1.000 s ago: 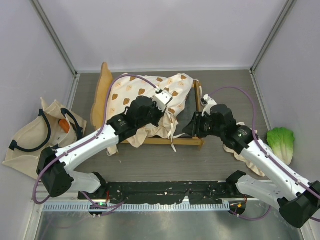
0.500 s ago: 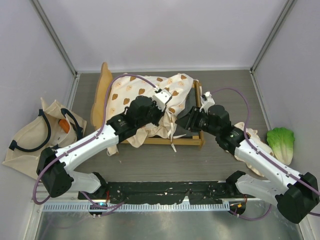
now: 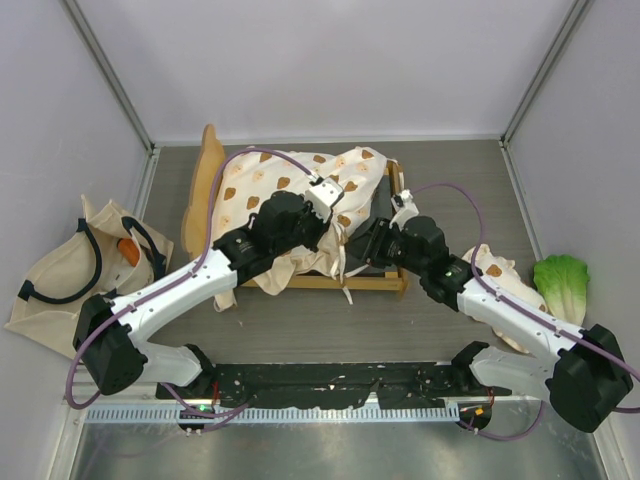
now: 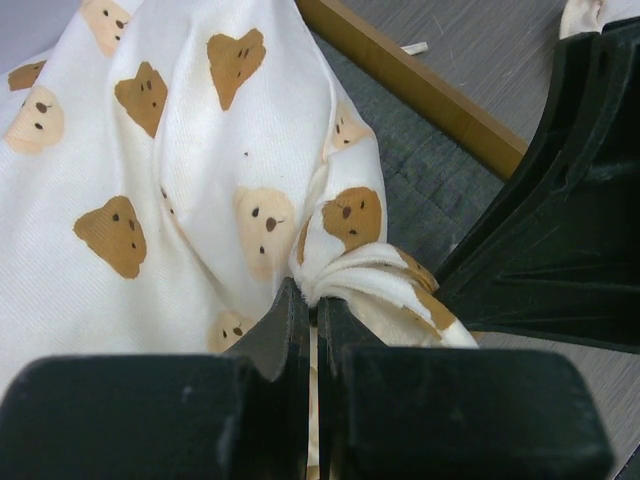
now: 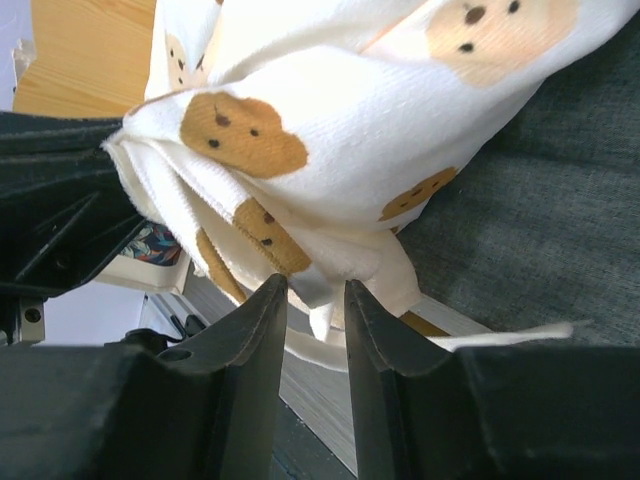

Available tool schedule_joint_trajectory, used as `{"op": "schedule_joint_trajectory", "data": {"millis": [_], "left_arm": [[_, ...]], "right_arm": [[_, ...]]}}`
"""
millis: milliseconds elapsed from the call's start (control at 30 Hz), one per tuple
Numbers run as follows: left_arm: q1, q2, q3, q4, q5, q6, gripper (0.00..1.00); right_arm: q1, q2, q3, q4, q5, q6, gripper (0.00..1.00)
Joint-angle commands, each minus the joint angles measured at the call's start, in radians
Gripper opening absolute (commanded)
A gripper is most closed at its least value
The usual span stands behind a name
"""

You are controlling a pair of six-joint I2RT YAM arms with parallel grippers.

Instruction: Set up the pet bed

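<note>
The table (image 3: 450,170) filled the middle of the overhead view, a grey surface enclosed by pale walls. The pet bed (image 3: 207,190) stood in the upper centre of that view, its scalloped light-wood headboard at the left end and its front rail nearest the arm bases. The bear-print cushion (image 3: 290,185) lay rumpled and heaped over the left and middle of the frame, not seated flat, leaving the grey fabric base (image 4: 420,190) exposed at the right end. A beige tote bag (image 3: 60,270) with black handles stood open at the left edge, close beside the bed's headboard. A green lettuce toy (image 3: 562,285) lay at the right edge, against the wall. The left gripper (image 4: 310,305) was over the bed's centre, its jaws pressed together on a bunched corner of the cushion. The right gripper (image 5: 315,300) sat just beside it at the bed's right end, jaws narrowly apart, a hanging fold of the cushion at their tips; actual contact could not be confirmed.
</note>
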Motion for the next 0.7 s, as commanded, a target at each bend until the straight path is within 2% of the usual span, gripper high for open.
{"op": "schedule_joint_trajectory", "data": {"millis": [0,200,300,400,433,467,667], "left_arm": [[0.014,-0.022,0.006,0.061,0.003,-0.002,0.0],[0.017,-0.018,0.006,0.064,0.012,-0.036,0.0],[0.015,-0.019,0.006,0.068,0.013,-0.038,0.0],[0.015,-0.019,0.009,0.063,0.012,-0.038,0.0],[0.017,-0.02,0.007,0.063,0.01,-0.038,0.0],[0.017,-0.022,0.009,0.061,0.009,-0.036,0.0],[0.02,-0.029,-0.004,0.049,0.012,-0.033,0.0]], "right_arm": [[0.029,-0.004,-0.013,0.08,0.03,0.009,0.36],[0.053,0.025,-0.02,0.091,0.072,-0.006,0.38],[0.059,0.051,-0.014,0.093,0.082,-0.023,0.31],[0.072,0.058,0.0,0.056,0.108,-0.048,0.18],[0.076,0.054,0.006,0.038,0.122,-0.06,0.05],[0.078,0.028,0.011,0.015,0.156,-0.072,0.03],[0.079,-0.089,0.086,-0.268,0.366,-0.196,0.01]]}}
